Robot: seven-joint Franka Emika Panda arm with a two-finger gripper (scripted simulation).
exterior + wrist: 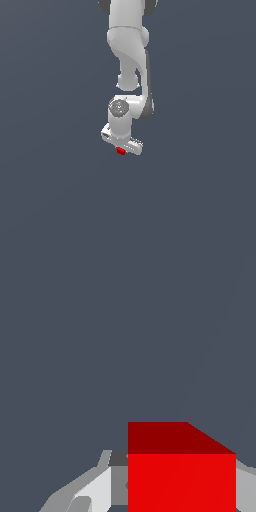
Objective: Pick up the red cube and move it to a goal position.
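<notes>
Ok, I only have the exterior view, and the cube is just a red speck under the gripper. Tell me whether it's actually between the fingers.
Observer: Yes. In the wrist view the red cube sits between the fingers of the gripper, one on each side.
Operator: Report any gap.
Observer: None visible. Each finger meets a side edge of the cube, so it looks clamped.

Grey counter (55, 200) bare all round claw (121, 148); open passage to every side. Red cube (120, 150) fills gap between fingers (95, 486). No obstacles visible.
</notes>
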